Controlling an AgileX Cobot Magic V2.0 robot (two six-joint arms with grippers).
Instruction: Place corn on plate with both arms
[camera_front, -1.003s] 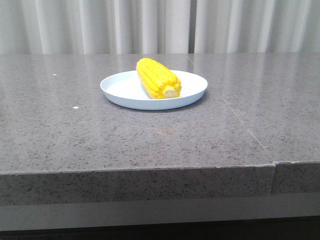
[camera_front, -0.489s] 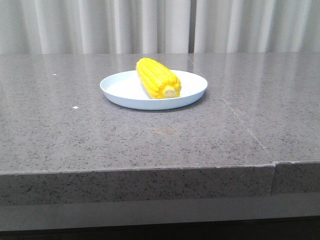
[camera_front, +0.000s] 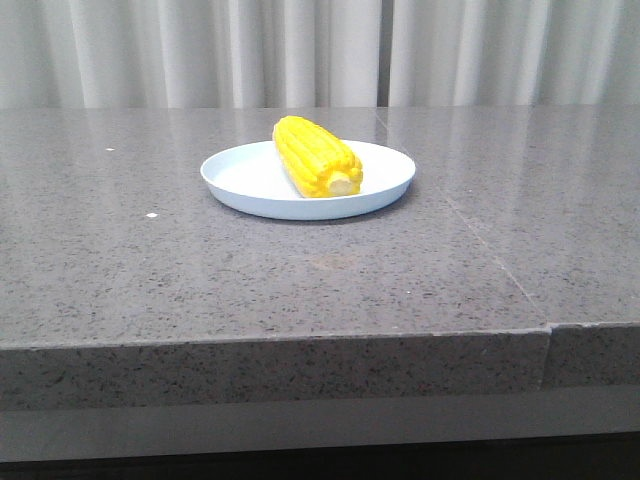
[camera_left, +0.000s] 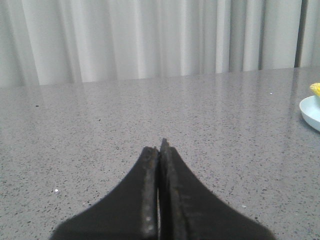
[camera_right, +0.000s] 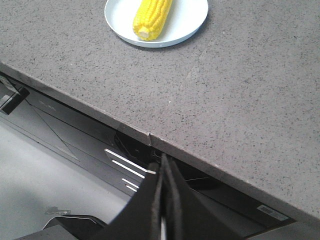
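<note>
From my front cam I see the corn lying flat on the plate, mid-table on the grey stone table, w/ its long axis running roughly 11-to-5 o'clock: pale cut end toward 5, nearer me, tapered tip toward 11. L gripper has its fingers pressed together w/ nothing between, high over bare tabletop, plate edge off at its 3 o'clock. R gripper is likewise pressed together and empty, back past the table's front edge, well apart from the plate.
</note>
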